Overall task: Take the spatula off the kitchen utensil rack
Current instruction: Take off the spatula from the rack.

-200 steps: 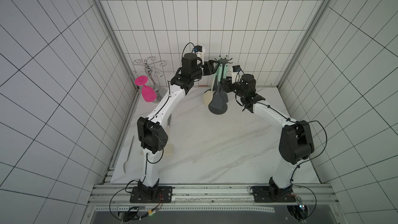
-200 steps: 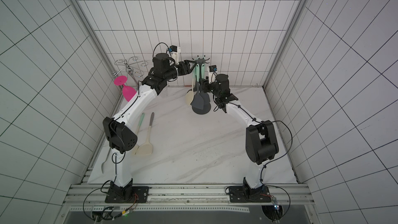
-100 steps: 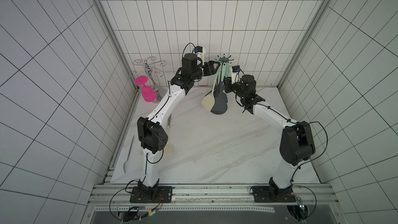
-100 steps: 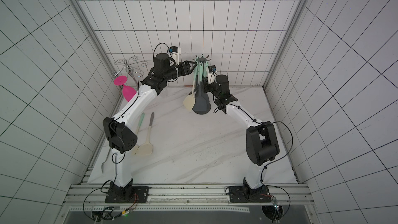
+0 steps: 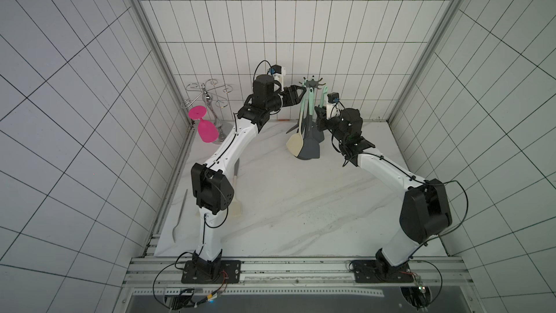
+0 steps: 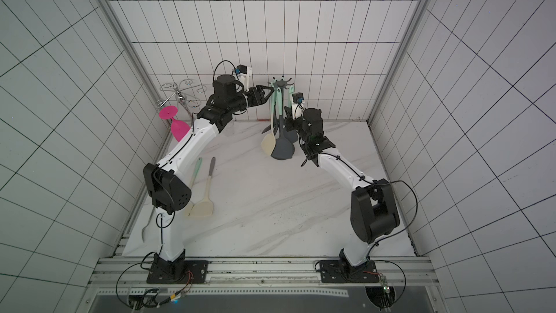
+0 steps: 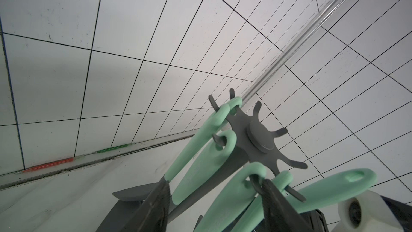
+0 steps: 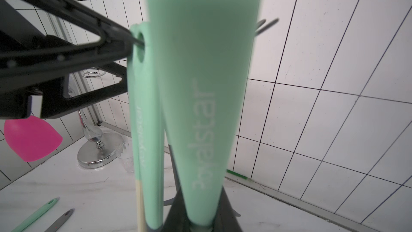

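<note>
If yanked sideways with right claw (image 8: 201, 225) clamped on the spatula (image 8: 200, 85), could snag neighbouring loops (image 7: 231, 139), tip the kitchen utensil rack (image 7: 258, 139); left claw (image 7: 214, 183) wide beside it.

My right pincer (image 5: 319, 115), open a second ago, has closed on the spatula handle (image 8: 200, 81) beside the rack (image 5: 313, 83). The cream head (image 5: 293, 146) and the dark head (image 5: 309, 149) hanging there have swung slightly nearer.
</note>
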Controlling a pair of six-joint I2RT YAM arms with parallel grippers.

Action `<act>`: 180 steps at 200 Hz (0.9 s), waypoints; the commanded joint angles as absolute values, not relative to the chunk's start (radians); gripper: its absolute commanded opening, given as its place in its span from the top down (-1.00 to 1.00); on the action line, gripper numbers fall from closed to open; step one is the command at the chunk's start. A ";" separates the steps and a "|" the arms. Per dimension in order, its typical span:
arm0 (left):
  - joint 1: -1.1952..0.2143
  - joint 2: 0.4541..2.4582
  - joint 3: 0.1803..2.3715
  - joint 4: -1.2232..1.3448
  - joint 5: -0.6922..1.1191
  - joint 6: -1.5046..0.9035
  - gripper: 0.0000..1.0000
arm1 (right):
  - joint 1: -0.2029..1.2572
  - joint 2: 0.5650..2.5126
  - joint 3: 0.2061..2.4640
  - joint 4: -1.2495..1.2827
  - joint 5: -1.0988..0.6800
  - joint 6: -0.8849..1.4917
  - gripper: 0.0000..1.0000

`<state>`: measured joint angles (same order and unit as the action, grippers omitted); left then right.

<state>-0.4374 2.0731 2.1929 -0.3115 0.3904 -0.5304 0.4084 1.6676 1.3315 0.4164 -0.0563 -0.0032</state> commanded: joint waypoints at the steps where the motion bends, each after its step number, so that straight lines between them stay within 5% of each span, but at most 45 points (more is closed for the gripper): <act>1: -0.436 2.045 2.181 -0.323 0.388 -0.518 -0.26 | 0.420 1.621 1.318 0.468 -0.014 -0.023 1.00; 98: -0.406 1.957 2.067 -0.289 0.398 -0.488 -0.37 | 0.422 1.447 1.239 0.320 0.267 -0.046 1.00; 180: -0.391 1.846 1.911 -0.258 0.420 -0.422 -0.48 | 0.389 1.309 1.093 0.060 0.277 -0.010 1.00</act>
<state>-0.3908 1.9198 1.9713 -0.2882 0.4057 -0.4770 0.4023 1.3689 1.1587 0.1669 0.2722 -0.0425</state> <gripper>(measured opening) 0.740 0.146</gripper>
